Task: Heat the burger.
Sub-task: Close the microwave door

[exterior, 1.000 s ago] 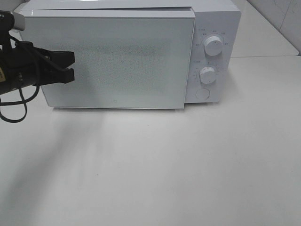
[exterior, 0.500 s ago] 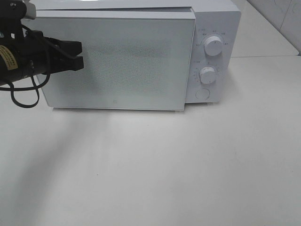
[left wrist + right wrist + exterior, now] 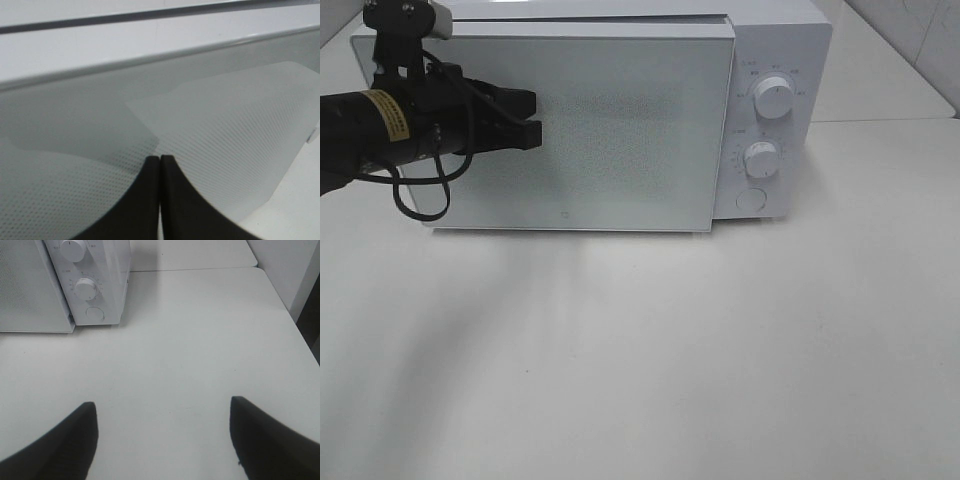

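The burger is out of view; nothing shows through the frosted door. The white microwave (image 3: 775,40) stands at the back of the table, and its door (image 3: 620,130) lies against or nearly against the body. A thin dark gap runs along the door's top edge (image 3: 150,52) in the left wrist view. My left gripper (image 3: 535,118) is shut and empty, its tips (image 3: 160,159) pressed together right in front of the door's left half. Over bare table to the right of the microwave, my right gripper (image 3: 162,404) stands open with nothing between its fingers.
Two round knobs (image 3: 774,98) (image 3: 761,158) and a round button (image 3: 751,199) sit on the microwave's right panel. The white table (image 3: 670,350) spreads out in front. A second white surface (image 3: 880,70) adjoins at the back right.
My left gripper has moved to the right across the front of the door, staying shut. The door and the right arm look unchanged.
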Tool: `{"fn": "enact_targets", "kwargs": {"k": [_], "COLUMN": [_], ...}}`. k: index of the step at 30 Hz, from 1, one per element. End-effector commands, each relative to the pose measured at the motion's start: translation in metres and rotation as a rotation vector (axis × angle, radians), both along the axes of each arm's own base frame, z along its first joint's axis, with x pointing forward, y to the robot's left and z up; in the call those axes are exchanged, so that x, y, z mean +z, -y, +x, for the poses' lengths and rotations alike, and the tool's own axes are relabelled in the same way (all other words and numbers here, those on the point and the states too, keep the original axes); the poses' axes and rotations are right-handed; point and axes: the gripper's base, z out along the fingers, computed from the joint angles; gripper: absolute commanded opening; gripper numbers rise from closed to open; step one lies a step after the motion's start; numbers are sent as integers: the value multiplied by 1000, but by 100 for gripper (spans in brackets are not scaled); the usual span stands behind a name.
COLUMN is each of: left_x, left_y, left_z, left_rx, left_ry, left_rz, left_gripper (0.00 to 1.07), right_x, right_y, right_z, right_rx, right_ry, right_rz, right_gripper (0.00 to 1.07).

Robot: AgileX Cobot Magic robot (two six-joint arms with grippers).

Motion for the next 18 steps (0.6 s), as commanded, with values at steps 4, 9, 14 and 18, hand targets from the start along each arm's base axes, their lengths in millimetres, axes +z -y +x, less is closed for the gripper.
{"fn": "enact_targets", "kwargs": {"k": [4,9,14,18], "left_x": [0,-1,-3,0], "left_y": [8,22,33,39], "left_z": [7,7,11,9], "left_rx": [33,9,-6,-15], "left_ry": [-3,3,-1,8], "left_rz": [-35,-38,-44,-59], "left_gripper": [0,0,0,0], "right_x": [0,0,0,0], "right_y": [0,0,0,0], "right_z": [-4,-4,-4,-4], "right_rx": [-3,-3,-3,-3], "right_ry": [34,34,34,34], "right_rz": [-5,-5,-5,-5], "right_gripper": [70,70,70,70]}}
